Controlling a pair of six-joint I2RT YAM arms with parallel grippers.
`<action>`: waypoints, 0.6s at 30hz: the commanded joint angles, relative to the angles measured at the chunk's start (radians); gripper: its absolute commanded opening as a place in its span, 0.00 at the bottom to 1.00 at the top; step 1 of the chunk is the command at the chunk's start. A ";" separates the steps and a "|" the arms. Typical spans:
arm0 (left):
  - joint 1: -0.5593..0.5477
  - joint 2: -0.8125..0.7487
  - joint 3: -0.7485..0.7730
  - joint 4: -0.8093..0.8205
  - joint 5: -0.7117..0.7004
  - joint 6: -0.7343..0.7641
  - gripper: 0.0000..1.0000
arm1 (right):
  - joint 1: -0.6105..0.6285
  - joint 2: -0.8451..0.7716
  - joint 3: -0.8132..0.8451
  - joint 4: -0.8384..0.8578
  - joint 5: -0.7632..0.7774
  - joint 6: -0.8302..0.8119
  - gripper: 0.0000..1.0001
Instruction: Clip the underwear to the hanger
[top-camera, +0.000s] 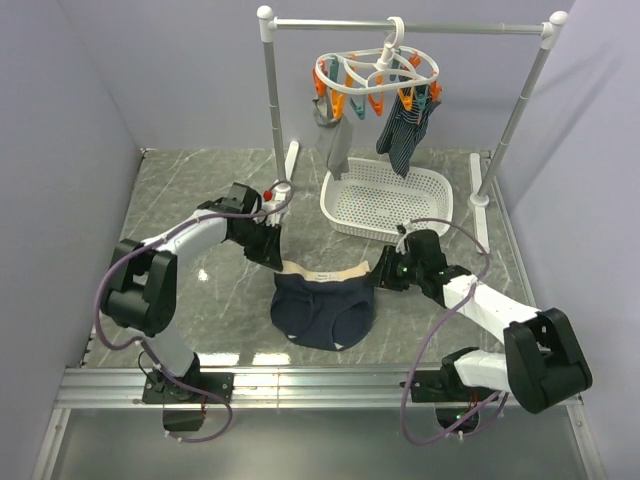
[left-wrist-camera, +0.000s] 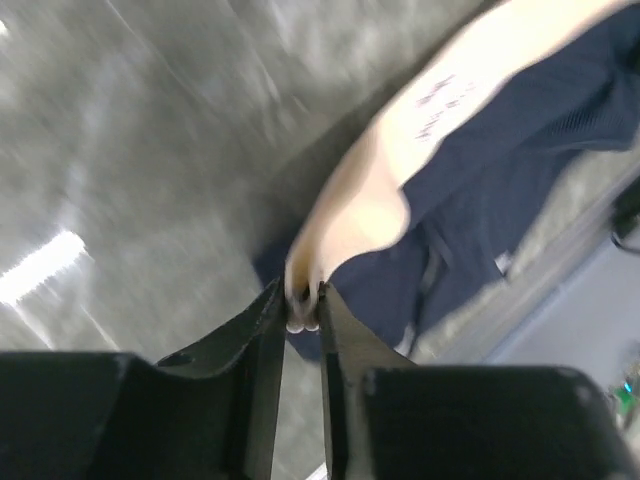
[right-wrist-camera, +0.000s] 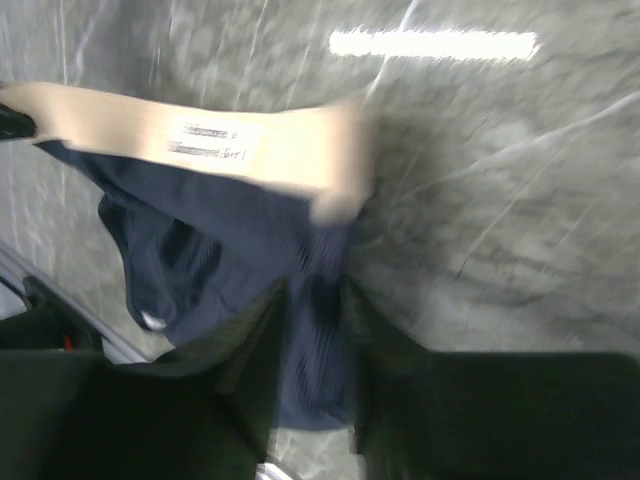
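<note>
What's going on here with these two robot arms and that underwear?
Both arms hold the dark navy fabric briefs with the beige waistband: the left pincer pinches one waistband end, the right pincer grips the navy fabric at the other side. The briefs are spread between them. The white round plastic hanger with orange and teal pegs hangs behind, and the briefs aren't clipped to it yet.

Top view sharp and evenly lit; 2 wrist views motion-blurred, with glare streaks on the table (right-wrist-camera: 430, 45).
</note>
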 joint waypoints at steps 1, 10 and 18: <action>0.013 0.020 0.080 0.087 -0.044 -0.001 0.28 | -0.026 0.014 0.025 0.126 0.061 -0.005 0.41; 0.040 -0.087 0.014 0.206 0.005 -0.001 0.85 | -0.072 -0.055 0.083 0.034 -0.060 -0.169 0.50; 0.022 -0.355 -0.187 0.502 0.164 -0.209 0.77 | 0.004 -0.130 0.082 0.083 -0.171 -0.211 0.47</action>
